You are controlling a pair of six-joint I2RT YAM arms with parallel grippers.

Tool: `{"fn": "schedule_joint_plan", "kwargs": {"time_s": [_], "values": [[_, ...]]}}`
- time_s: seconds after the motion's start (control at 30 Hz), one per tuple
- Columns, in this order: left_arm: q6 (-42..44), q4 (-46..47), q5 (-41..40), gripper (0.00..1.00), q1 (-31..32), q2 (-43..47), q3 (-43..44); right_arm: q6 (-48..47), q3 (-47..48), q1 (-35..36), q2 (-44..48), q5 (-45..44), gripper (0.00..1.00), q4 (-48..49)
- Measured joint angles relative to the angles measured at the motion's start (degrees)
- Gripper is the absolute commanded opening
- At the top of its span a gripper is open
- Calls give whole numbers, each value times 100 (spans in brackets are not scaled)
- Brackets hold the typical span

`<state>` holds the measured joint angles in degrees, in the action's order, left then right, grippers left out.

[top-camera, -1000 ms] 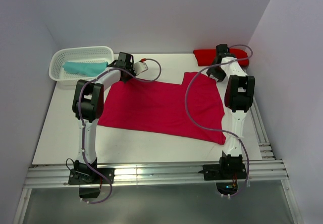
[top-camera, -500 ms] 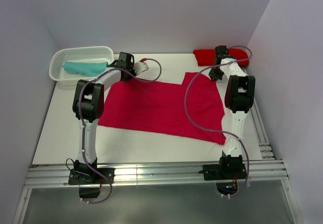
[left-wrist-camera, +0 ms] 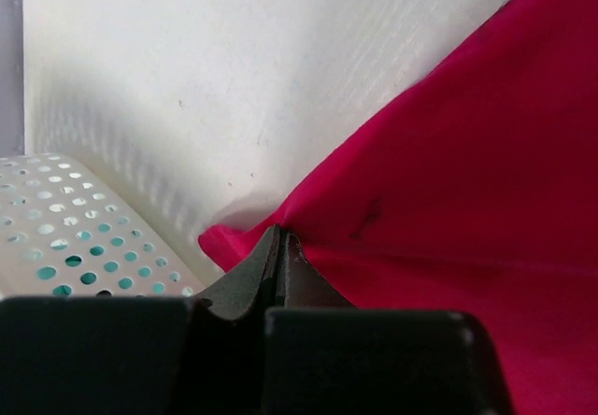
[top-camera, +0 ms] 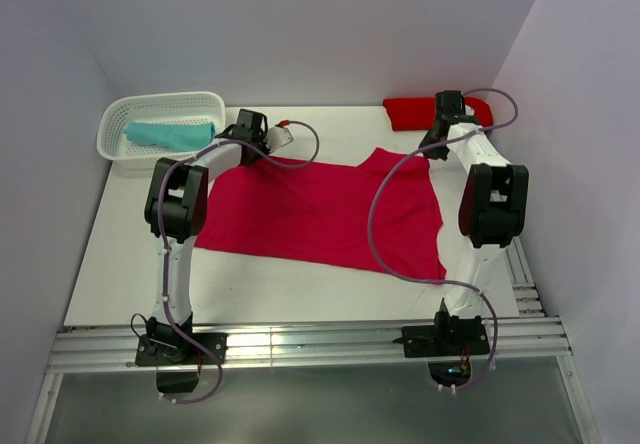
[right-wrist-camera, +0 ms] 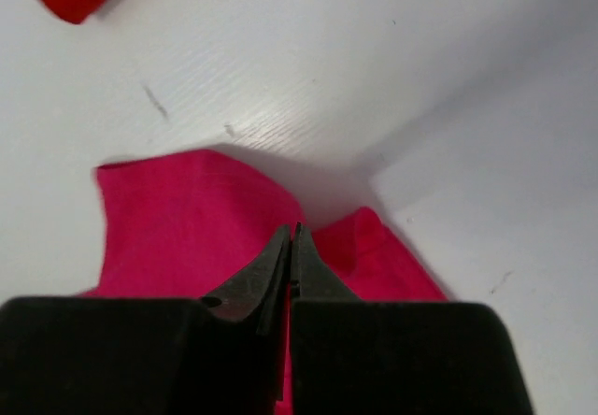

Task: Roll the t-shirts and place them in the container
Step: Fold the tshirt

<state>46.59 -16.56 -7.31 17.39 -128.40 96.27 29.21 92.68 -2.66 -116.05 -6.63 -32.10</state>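
top: overhead, wide, whole table [top-camera: 120,284] | wrists: close, looking down | shared: crimson t-shirt [top-camera: 320,214]

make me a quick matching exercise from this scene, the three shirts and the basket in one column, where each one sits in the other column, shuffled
Column 1
1. crimson t-shirt
2. scarlet t-shirt
3. teal t-shirt
4. white lattice basket

Column 2
a. far left corner of the table
b. spread out across the middle of the table
c. lying inside the basket
d. bundled at the far right edge of the table

Pairs: 1-b, 2-d, 3-c, 4-a
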Motion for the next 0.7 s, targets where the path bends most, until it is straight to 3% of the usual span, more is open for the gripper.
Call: {"fn": "schedule_joint_plan", "kwargs": {"time_s": [0.43, 0.7], "values": [[-131, 127, -118, 0, 7, 369, -557, 295, -1786, 179, 1528, 70, 0, 472], [-234, 365, -343, 0, 46, 831, -1032, 439, -2409, 205, 2387, 22, 0, 490]]}}
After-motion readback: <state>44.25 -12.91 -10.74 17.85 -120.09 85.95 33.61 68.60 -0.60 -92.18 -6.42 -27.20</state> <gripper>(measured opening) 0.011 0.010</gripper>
